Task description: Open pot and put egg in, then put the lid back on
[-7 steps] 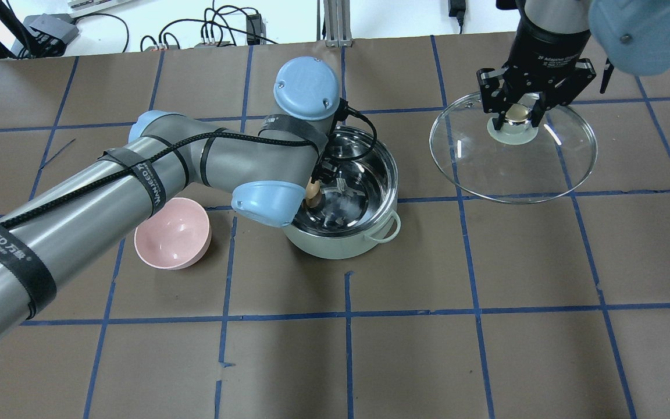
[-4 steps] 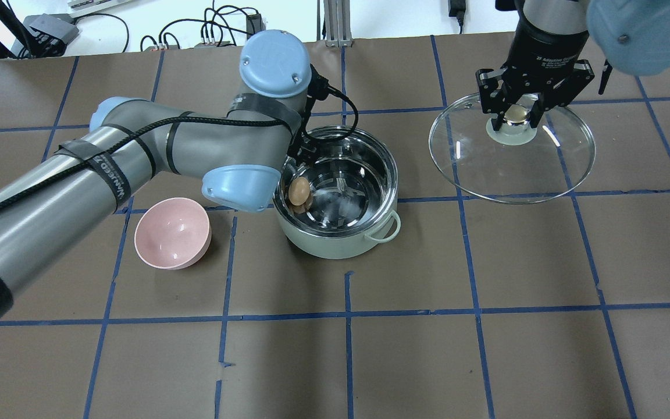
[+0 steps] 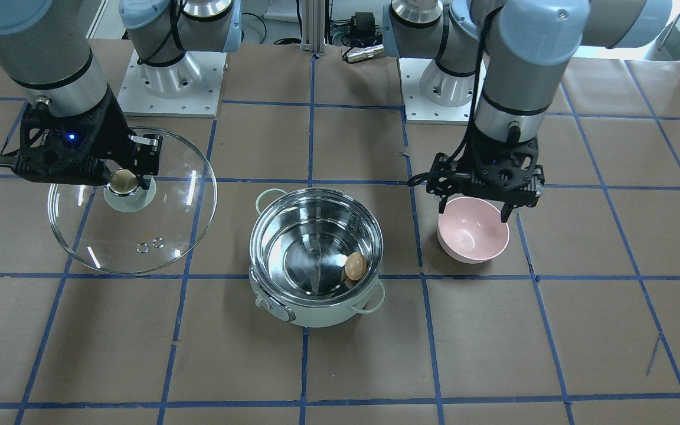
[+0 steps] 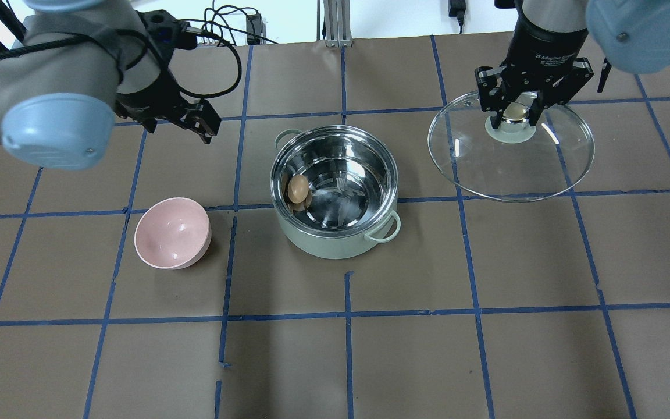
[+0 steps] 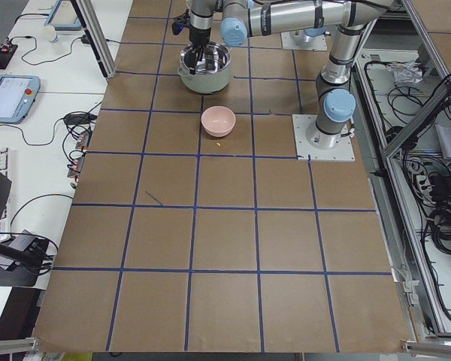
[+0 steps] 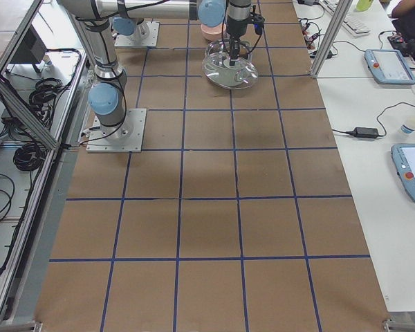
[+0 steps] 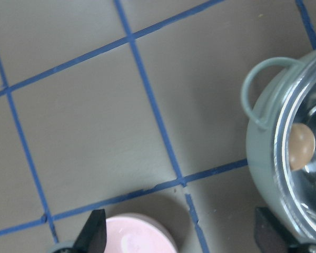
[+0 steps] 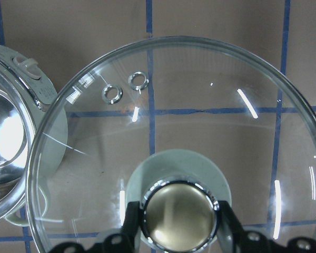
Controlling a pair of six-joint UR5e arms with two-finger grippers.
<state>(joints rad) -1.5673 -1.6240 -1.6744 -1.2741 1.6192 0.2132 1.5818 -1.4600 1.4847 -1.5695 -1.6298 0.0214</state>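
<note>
**Front-facing view.** The pot [image 3: 310, 310] stands open on the bench [image 3: 552, 330]. The egg [image 3: 355, 266] lies inside it, against the wall on the pot's robot-left side. The right gripper [image 3: 124, 177] is clamped on the knob [image 3: 120, 184] of the lid [image 3: 139, 242]. The lid hangs on the pot's robot-right side, apart from the rim. The left gripper [image 3: 474, 206] hovers on the pot's other side, above the pink bowl [image 3: 473, 239], with its fingers spread and empty.

**Overhead view.** The lid sits roughly level beside the pot, with a clear gap of bench between the two rims. I judge the egg step done and only the re-lidding left. That falls to the right arm, since it already carries the lid. The move turns on one relation — the lid's centre lies to the pot's robot-right, so I must carry it across toward robot-left until the knob is over the pot's centre, then lower it.

**Side views.** Both are too small to judge the fingers. They confirm only that the lid is off the pot.

**Left wrist view.** Both fingertips show at the lower edge, wide apart, with the bowl below them. The pot and egg are at the view's right edge.

**Right wrist view.** The fingers flank the brass knob top — a firm hold, as far as I can tell. The pot's rim shows at the view's left edge, beside the glass.
</note>
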